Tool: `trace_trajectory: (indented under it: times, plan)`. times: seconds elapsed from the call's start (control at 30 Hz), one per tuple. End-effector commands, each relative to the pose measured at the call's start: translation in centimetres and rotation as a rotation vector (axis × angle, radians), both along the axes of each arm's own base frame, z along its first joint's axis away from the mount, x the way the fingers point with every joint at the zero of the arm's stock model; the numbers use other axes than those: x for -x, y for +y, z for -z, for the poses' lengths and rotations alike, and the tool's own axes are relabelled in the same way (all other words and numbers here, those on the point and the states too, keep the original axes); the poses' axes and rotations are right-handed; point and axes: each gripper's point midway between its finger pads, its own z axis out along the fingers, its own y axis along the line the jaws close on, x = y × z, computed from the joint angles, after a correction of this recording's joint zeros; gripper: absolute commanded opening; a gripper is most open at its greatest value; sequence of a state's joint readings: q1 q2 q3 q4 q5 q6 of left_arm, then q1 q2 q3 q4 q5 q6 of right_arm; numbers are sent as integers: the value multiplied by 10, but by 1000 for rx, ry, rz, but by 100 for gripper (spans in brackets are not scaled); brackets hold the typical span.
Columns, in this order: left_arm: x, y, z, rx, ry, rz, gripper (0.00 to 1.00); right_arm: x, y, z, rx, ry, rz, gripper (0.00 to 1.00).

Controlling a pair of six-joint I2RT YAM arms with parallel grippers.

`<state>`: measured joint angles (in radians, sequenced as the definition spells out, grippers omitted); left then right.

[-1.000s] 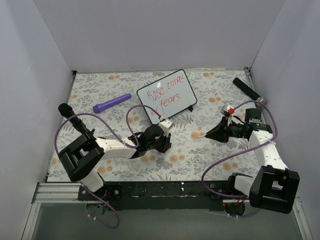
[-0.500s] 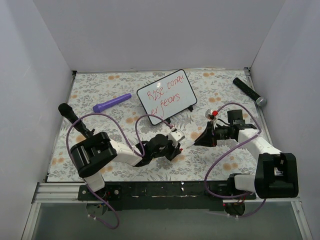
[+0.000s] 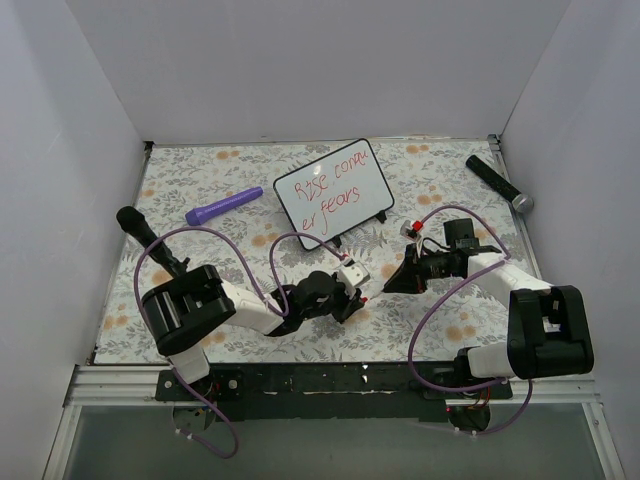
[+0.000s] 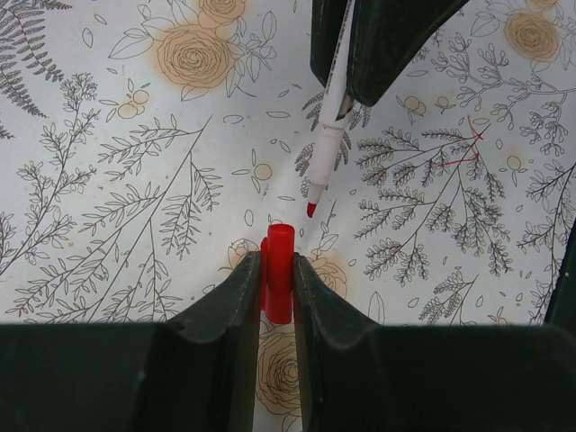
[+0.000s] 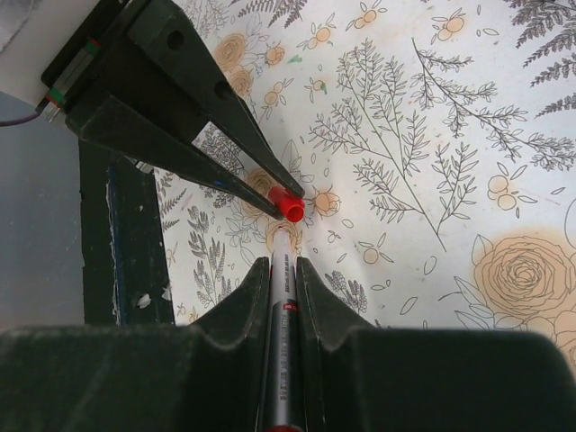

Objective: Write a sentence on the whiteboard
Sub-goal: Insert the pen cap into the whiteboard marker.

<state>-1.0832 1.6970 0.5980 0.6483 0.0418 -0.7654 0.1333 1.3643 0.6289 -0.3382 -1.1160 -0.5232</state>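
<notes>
The whiteboard [image 3: 333, 193] stands tilted at the back middle of the flowered table, with the red sentence [image 3: 330, 195] on it in two slanted lines. In front of it my two grippers meet tip to tip. My left gripper [image 4: 276, 259] is shut on a small red cap [image 4: 280, 238]. My right gripper [image 5: 282, 263] is shut on the white marker pen [image 5: 281, 297]. The pen's bare red tip [image 4: 311, 210] points at the cap's open end [image 5: 288, 205], a short gap apart. In the top view the left gripper [image 3: 358, 298] and the right gripper [image 3: 386, 287] are close together.
A purple pen-shaped object [image 3: 222, 207] lies left of the board, and a black stick-like object [image 3: 497, 183] lies at the back right. The board's black wire stand [image 3: 350, 232] shows beneath it. A red scribble [image 4: 463, 148] marks the cloth. The table's dark front edge [image 5: 126, 261] is close by.
The left gripper has come away from the board's lower edge toward the front middle. The right gripper has moved left to meet it, pen tip now just short of the cap.
</notes>
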Motion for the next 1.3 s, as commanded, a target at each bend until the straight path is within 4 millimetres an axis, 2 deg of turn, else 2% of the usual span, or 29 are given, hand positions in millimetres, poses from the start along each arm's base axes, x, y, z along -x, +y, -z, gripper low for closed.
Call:
trace_trajectory:
  times: [0.0, 0.5, 1.27]
  plan:
    - [2, -4, -5, 18, -25, 18, 0, -10, 2, -5, -1, -39, 9, 1]
    - [8, -13, -5, 16, -25, 52, 0, -13, 1, 4, 21, -5, 34, 1]
    - [3, -13, -7, 26, -38, 28, 0, -6, 5, 13, 24, 62, 9, 1]
